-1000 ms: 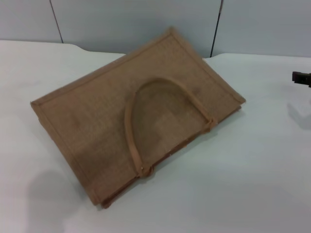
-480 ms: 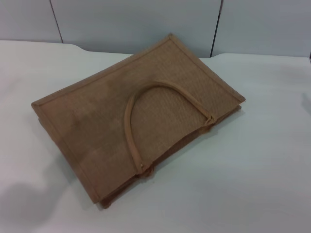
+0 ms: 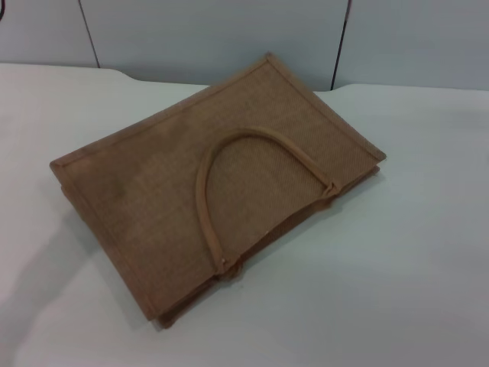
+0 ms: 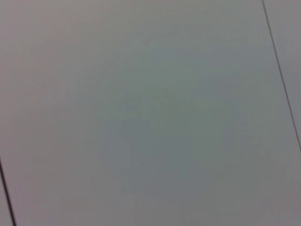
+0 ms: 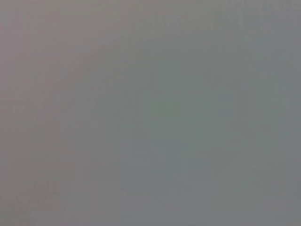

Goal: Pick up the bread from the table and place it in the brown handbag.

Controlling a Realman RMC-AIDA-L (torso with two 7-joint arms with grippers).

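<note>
The brown handbag [image 3: 191, 191] lies flat on the white table [image 3: 412, 252] in the head view, with one arched strap handle [image 3: 229, 153] resting on its upper face and its opening toward the near right. The bread is not visible in any view. Neither gripper can be made out for certain in the head view. The left wrist view shows only grey wall panels with dark seams. The right wrist view shows only a plain grey surface.
Grey wall panels [image 3: 229, 30] stand behind the table's far edge. A small dark sliver [image 3: 2, 9] sits at the head view's top left edge; I cannot tell what it is. A soft shadow [image 3: 38, 298] lies on the table at the near left.
The dark right gripper seen at the right edge one second ago has left the head view. The shadow at the near left has shifted. The handbag has not moved.
</note>
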